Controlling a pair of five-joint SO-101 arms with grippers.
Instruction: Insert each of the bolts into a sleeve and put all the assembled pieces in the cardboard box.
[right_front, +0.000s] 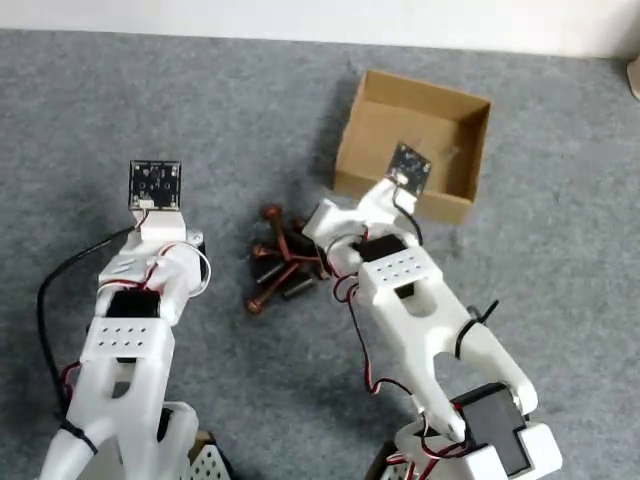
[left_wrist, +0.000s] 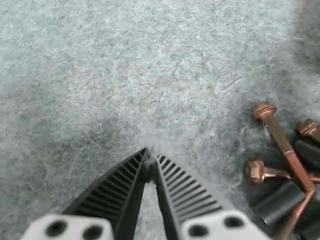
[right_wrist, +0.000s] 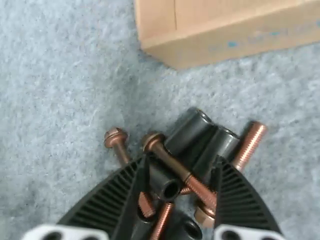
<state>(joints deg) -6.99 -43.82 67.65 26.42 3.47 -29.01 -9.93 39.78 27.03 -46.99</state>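
Several copper bolts (right_front: 268, 290) and dark sleeves (right_front: 296, 288) lie in one pile (right_front: 282, 262) on the grey carpet, just in front of the cardboard box (right_front: 412, 140). My right gripper (right_wrist: 180, 167) is open, low over the pile. Between its fingers (right_wrist: 131, 185) are a dark sleeve (right_wrist: 165, 186) and a copper bolt (right_wrist: 172, 162); two more sleeves (right_wrist: 192, 131) lie just beyond. The box wall (right_wrist: 225, 27) stands past them. My left gripper (left_wrist: 150, 159) is shut and empty over bare carpet to the left of the pile, with bolts (left_wrist: 272, 131) off to its side.
The carpet's far edge meets a pale strip (right_front: 300, 15) along the back. Both arm bases (right_front: 480, 440) sit at the near edge. Open carpet spreads to the left of the pile and to the right of the box.
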